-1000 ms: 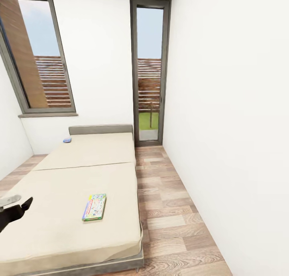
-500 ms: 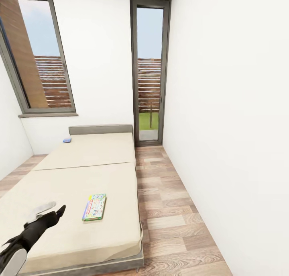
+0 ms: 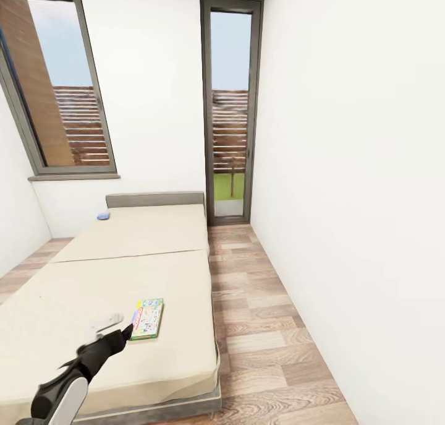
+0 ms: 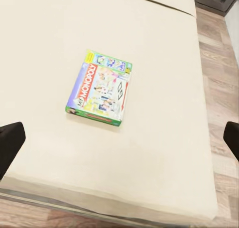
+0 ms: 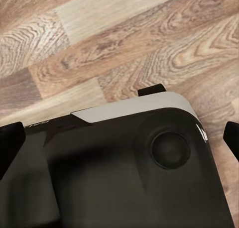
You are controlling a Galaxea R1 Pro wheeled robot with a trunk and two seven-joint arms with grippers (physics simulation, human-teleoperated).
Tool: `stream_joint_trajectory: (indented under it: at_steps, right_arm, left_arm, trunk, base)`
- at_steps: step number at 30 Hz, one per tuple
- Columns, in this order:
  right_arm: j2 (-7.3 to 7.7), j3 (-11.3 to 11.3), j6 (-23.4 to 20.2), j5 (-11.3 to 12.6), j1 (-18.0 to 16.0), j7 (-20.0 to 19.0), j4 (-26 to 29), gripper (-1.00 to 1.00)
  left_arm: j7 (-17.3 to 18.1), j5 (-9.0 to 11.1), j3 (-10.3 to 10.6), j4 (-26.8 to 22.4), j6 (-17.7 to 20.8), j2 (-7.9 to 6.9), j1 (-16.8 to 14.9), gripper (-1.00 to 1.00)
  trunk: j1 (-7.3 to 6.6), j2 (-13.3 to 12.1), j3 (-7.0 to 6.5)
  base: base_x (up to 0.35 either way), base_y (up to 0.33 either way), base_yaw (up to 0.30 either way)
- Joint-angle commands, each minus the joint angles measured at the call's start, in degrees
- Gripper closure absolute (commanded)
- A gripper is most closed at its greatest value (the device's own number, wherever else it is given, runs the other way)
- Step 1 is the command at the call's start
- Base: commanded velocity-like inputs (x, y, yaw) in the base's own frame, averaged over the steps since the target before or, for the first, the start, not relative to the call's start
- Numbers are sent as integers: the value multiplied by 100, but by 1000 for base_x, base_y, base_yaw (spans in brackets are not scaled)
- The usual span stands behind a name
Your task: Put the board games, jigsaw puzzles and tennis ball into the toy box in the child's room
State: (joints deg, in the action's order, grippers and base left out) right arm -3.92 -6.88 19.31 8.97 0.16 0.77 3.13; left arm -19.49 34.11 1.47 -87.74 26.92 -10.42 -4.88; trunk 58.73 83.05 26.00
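A green board game [image 3: 147, 318] lies flat on the beige bed [image 3: 74, 289], near its right edge and toward the foot. In the left wrist view the same board game [image 4: 102, 87] reads MONOPOLY. My left gripper [image 3: 118, 327] hovers just left of the box, open, its fingertips [image 4: 10, 143] spread wide with only mattress between them. A small blue board game [image 3: 103, 215] rests by the grey headboard. My right gripper [image 5: 119, 143] is open over the robot's dark base, holding nothing. The table, toy box, jigsaw puzzles and tennis ball are out of view.
A strip of wooden floor [image 3: 259, 313] runs between the bed and the white wall on the right. A tall glass door [image 3: 230, 115] stands at the far end, and a window [image 3: 55, 85] is higher up, to the left of the headboard.
My left arm has swung in from the left edge, to the right across the bed, up to the green board game. The box itself has not moved.
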Motion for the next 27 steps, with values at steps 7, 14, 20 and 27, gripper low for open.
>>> stream_joint_trajectory:
  at_steps: [7,14,20,27]
  right_arm:
    - [-3,-28,12,-7,2,2,11,-100]
    - [-3,-24,12,-9,2,2,12,-100]
    - [-3,-24,12,-11,2,2,29,-100]
    - [-33,-37,7,-22,-3,6,62,-100]
  left_arm:
    - [-51,37,44,1,58,41,-32,-100]
    - [-39,56,7,12,776,21,-317,-100]
    - [58,99,-307,32,1893,-35,-682,-100]
    - [379,127,-633,50,3008,-220,-1088,-100]
  trunk:
    - [0,3,5]
    - [0,3,5]
    - [0,3,5]
    - [0,3,5]
  base:
    - [0,0,0]
    - [0,0,0]
    - [0,0,0]
    - [0,0,0]
